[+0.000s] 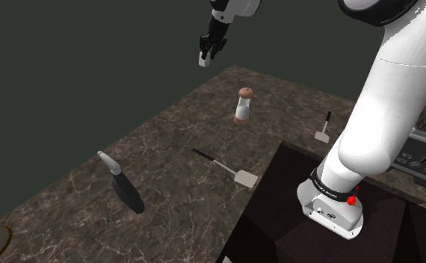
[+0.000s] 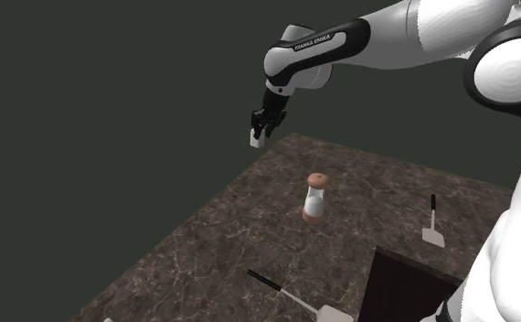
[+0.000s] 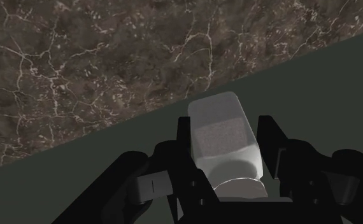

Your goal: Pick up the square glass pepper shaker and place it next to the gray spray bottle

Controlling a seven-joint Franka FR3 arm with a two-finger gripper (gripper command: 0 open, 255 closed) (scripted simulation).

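We see the black gripper [image 1: 205, 57] clamped on the pale square pepper shaker [image 3: 225, 137], one finger pressed to each side of it. It hangs in the air above the far edge of the dark marble countertop [image 1: 167, 142]. The gray spray bottle [image 1: 110, 166] lies on the counter well apart from it, toward the shoulder view's lower left. Off to the right in that view we see a brown-capped grinder [image 1: 244, 104] standing upright, a long-handled spatula [image 1: 234, 173] and a smaller spatula [image 1: 323, 128] near the stand.
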